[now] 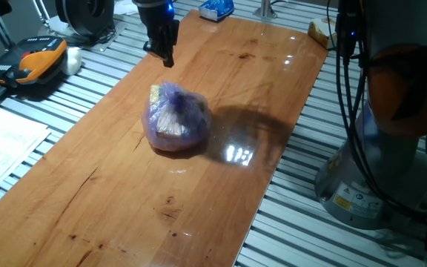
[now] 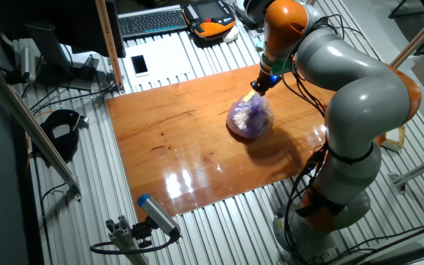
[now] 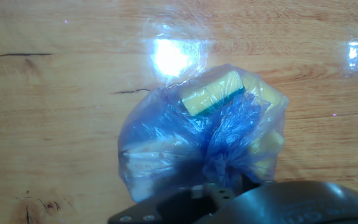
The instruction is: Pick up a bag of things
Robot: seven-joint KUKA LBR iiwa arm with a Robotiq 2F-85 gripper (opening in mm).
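Bag of things (image 1: 176,119): translucent purple plastic, roundish, gathered into a knot at the top. It is seen resting on the wooden tabletop (image 1: 110,193), roughly mid-board in one fixed view. Yellowish and tan items are visible through the film; in the hand view a yellow block with a dark green edge is made out near the bag's upper side.

Gripper (image 1: 165,53): dark, hung above the board beyond the bag in one fixed view, apart from it, with a blue light lit on the wrist above. In the other fixed view the gripper (image 2: 262,82) is placed just above the bag's (image 2: 250,116) top edge; contact cannot be confirmed there. Whether the fingers are spread or closed cannot be told from any view. Nothing is seen held.

Hand view: the bag (image 3: 197,134) is seen from above, filling the middle of the frame, with the knot close to the dark gripper body at the lower edge. Fingertips are not resolved.

Surroundings: a blue-and-white packet (image 1: 216,9) is noted at the far end of the board, well apart from the bag. An orange-and-black handheld pendant (image 1: 35,61) is laid on the slatted metal bench beside the board. Lamp glare is reflected on the varnish near the bag.
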